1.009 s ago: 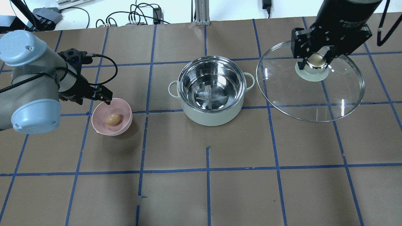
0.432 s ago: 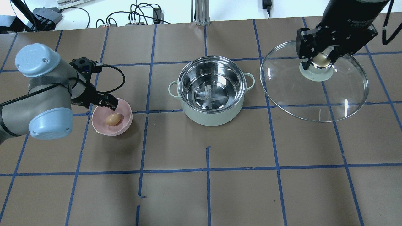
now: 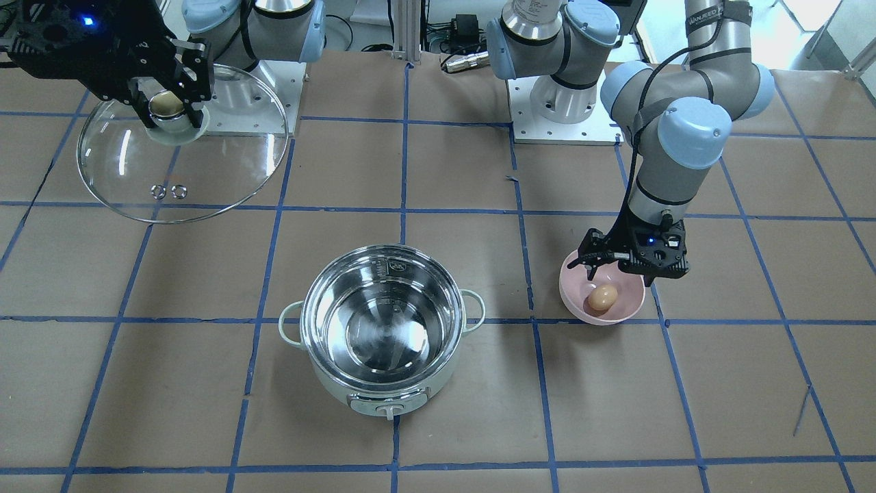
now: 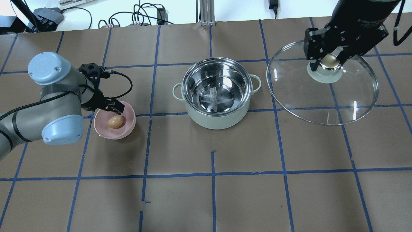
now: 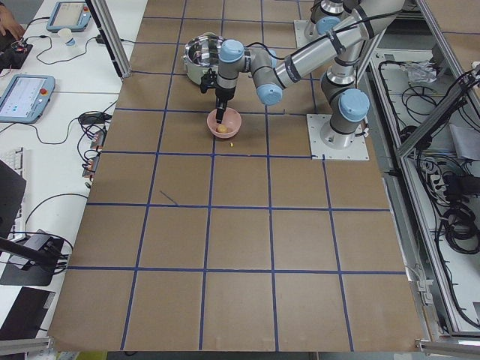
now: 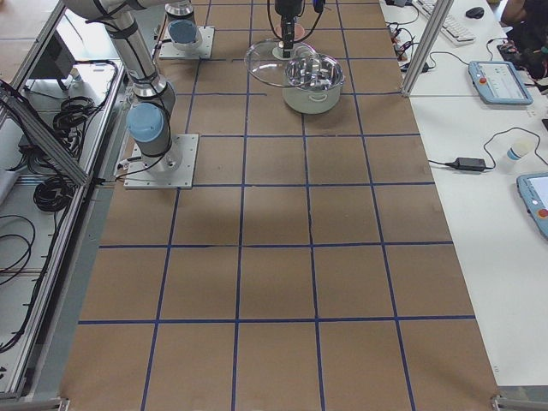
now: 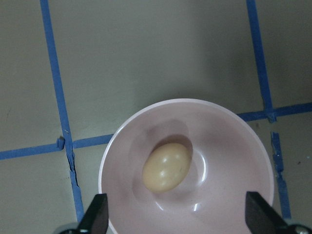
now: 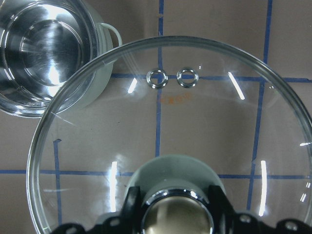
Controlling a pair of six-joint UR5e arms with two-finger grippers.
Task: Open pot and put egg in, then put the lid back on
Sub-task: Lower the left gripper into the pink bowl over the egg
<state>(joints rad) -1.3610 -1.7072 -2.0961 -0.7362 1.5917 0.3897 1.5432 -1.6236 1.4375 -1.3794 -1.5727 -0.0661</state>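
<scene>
The mint-green pot (image 4: 216,93) stands open mid-table, its steel inside empty; it also shows in the front view (image 3: 383,335). The light-brown egg (image 4: 116,122) lies in a pink bowl (image 4: 127,129) to the pot's left. My left gripper (image 4: 113,111) hangs open just above the bowl's rim; in the left wrist view its fingertips (image 7: 100,214) straddle the bowl with the egg (image 7: 166,166) between them. My right gripper (image 4: 328,61) is shut on the knob of the glass lid (image 4: 322,96) and holds it raised to the pot's right. The lid also shows in the right wrist view (image 8: 170,126).
Brown paper with a blue tape grid covers the table (image 4: 212,193). The arm bases (image 3: 561,96) stand at the robot's side. Cables and boxes (image 4: 141,16) lie beyond the far edge.
My left arm has lowered its gripper over the bowl, above the egg. The right gripper with the lid has shifted slightly right.
</scene>
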